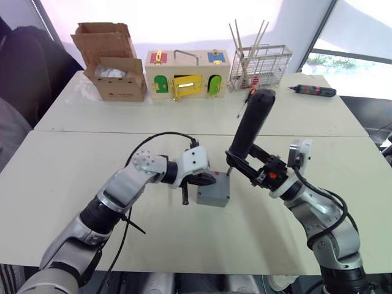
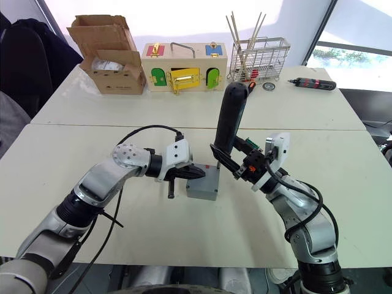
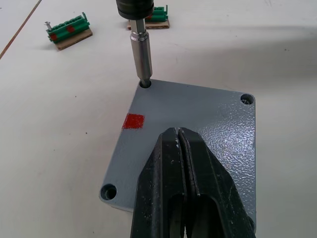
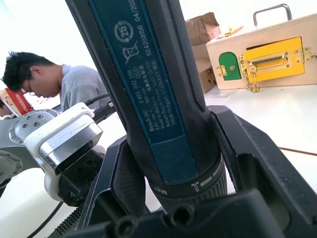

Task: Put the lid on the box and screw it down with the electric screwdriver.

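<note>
Left wrist view looks down on the lid (image 3: 198, 134), a grey textured square sitting flush on the box (image 1: 213, 195), with a red mark (image 3: 133, 121) near one edge and screw holes at its corners. That arm's two black fingers (image 3: 185, 188) are pressed tightly together with nothing between them, their tips resting on the lid's top surface. A thin metal bit (image 3: 141, 54) comes down into one corner hole of the lid. From the head views, the box stands near the middle of the front table (image 1: 73, 184), with the left gripper (image 1: 205, 179) reaching in from the robot's left side and lying over its top. The right gripper (image 1: 242, 162) is clamped around the lower body of the electric screwdriver (image 1: 250, 125), which stands nearly upright, leaning slightly away from the robot, its bit planted at the box's far corner. Right wrist view shows the driver's black and blue barrel (image 4: 153, 94) held between the two finger pads, and a person (image 4: 54, 84) in grey sits beyond the table. On the far table (image 1: 184, 113) stand a cardboard carton (image 1: 113, 64), a wooden box with coloured doors (image 1: 187, 76), and a wire basket (image 1: 260, 64) holding sticks, with a slimmer driver (image 1: 313, 90) lying well apart to the right. Two small green pieces (image 3: 69, 35) on cardboard lie on the table beyond the lid.
</note>
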{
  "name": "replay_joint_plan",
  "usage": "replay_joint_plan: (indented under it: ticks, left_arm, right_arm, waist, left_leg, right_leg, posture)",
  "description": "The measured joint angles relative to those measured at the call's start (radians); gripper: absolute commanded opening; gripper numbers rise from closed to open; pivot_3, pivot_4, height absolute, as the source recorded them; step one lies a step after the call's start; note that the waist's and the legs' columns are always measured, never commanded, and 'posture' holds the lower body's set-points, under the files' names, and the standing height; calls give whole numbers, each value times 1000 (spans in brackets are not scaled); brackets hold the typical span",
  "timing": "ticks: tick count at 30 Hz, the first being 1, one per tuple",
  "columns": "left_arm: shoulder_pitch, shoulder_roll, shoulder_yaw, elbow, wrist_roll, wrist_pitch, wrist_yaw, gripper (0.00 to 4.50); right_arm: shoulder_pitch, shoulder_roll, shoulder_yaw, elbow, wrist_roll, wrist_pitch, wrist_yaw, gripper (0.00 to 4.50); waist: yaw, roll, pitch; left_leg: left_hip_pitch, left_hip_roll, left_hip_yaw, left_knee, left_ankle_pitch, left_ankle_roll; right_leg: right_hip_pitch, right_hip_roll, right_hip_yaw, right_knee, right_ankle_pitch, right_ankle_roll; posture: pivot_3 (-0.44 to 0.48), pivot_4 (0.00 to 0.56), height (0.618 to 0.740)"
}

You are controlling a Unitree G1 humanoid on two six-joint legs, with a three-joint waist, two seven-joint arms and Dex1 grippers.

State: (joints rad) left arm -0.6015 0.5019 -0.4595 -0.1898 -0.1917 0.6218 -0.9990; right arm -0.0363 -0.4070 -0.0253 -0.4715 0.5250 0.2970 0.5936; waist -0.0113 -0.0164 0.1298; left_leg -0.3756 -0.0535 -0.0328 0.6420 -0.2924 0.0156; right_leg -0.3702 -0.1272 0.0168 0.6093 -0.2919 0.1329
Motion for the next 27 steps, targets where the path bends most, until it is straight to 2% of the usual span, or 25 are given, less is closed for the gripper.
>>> replay_joint_plan:
  ticks: [27]
  left_arm:
    - [6,1,-1,-8,6,3,-4,0]
  right_arm:
    - [-6,1,32,2,-31,-12,-6,1827]
  waist:
    - [1,-7,-7]
  left_leg:
    - [2,0,0,-13,0,0]
  right_leg:
    - [2,0,-1,-14,1,-2]
  posture:
    - [0,150,735]
